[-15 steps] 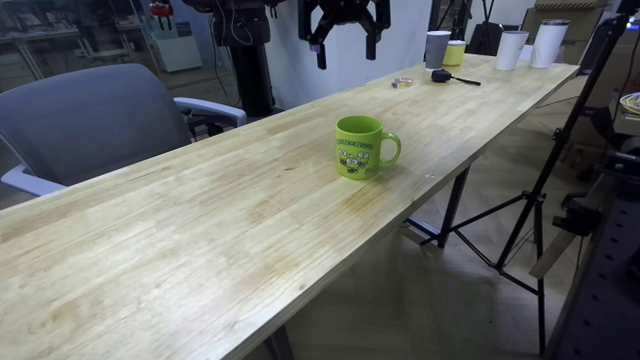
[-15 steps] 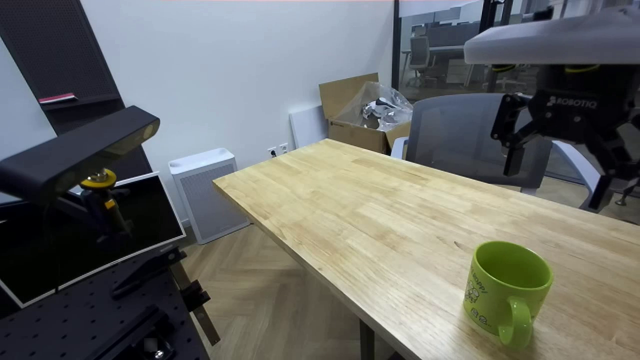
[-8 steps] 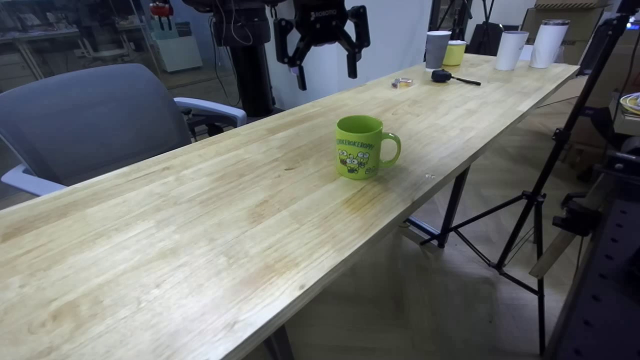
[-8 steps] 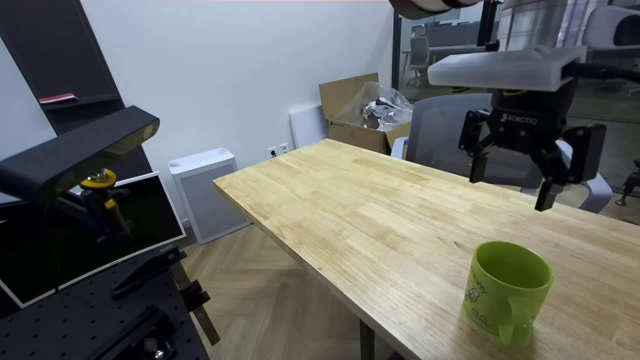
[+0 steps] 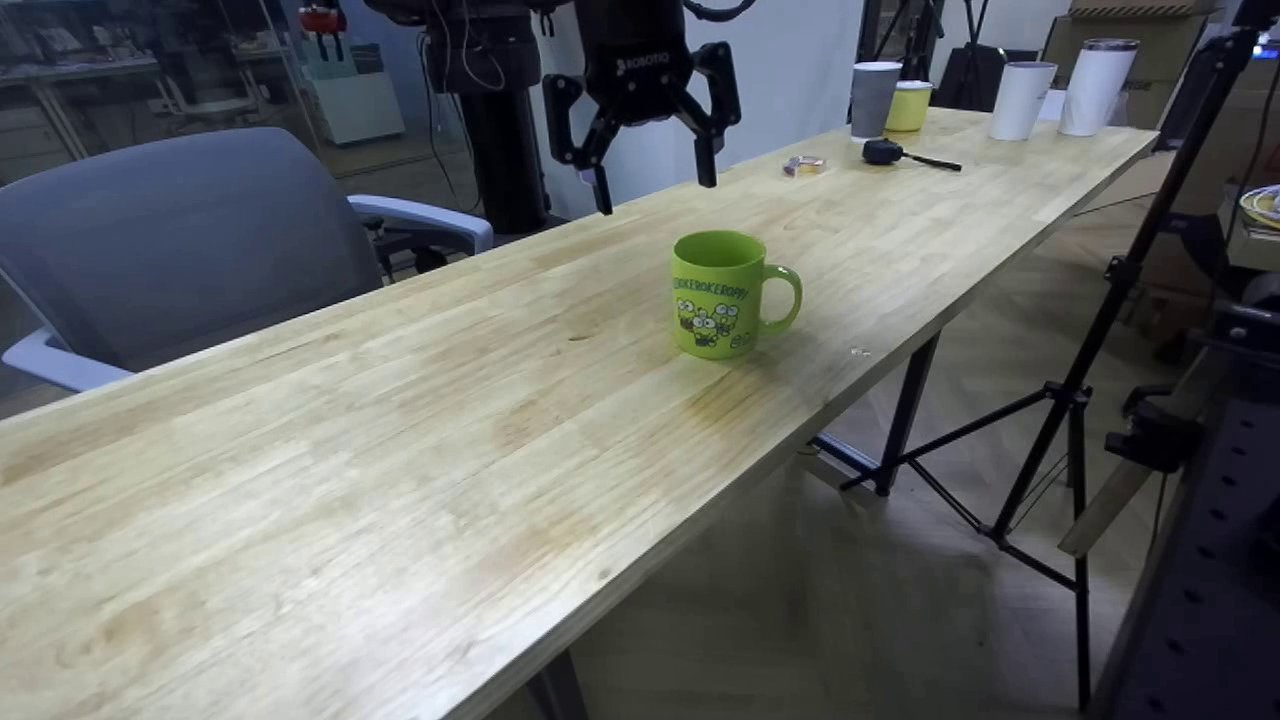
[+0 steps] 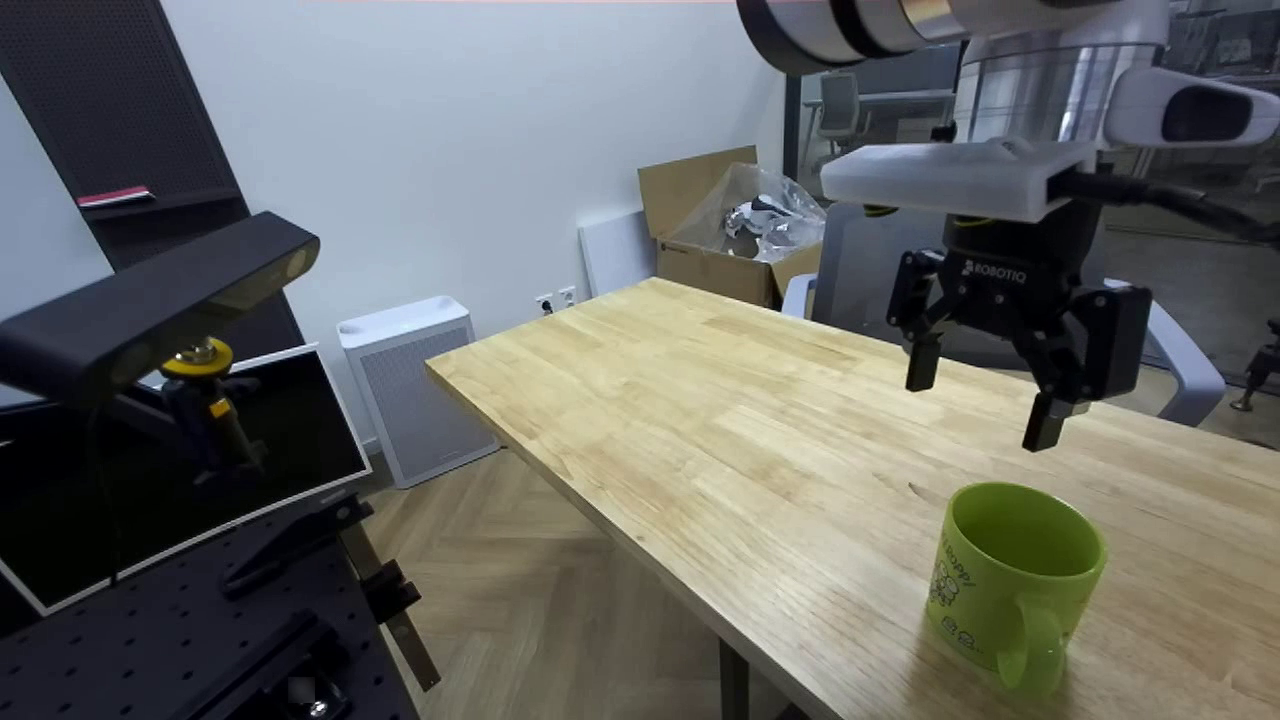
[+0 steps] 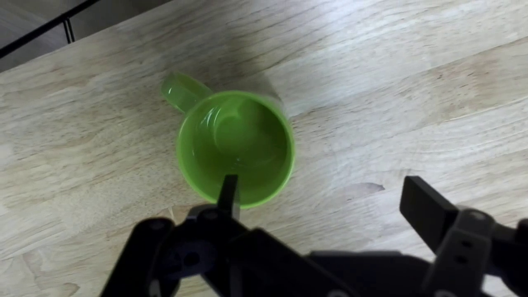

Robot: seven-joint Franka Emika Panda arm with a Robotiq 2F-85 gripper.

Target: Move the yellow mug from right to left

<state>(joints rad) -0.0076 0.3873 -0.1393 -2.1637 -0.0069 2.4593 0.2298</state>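
Note:
The green mug, a glossy lime-green mug with printed cartoon faces, stands upright on the wooden table in both exterior views [image 5: 712,300] [image 6: 1000,600]. Its loop handle points to the right in an exterior view. In the wrist view I look down into the mug [image 7: 239,140], its handle at upper left. My gripper [image 5: 656,197] is open and empty, fingers pointing down, above the table and higher than the mug. It also shows in an exterior view [image 6: 981,415], apart from the mug. In the wrist view one fingertip of the gripper [image 7: 321,179] overlaps the mug's rim.
A grey cup [image 5: 874,102], a small yellow cup [image 5: 908,107] and white cups [image 5: 1022,102] stand at the table's far end. A black tape measure [image 5: 882,152] and a small packet [image 5: 804,166] lie nearer. A chair [image 5: 180,240] stands against the table's edge.
My gripper has come down and moved left in both exterior views, staying open; more of the arm shows. The mug has not moved.

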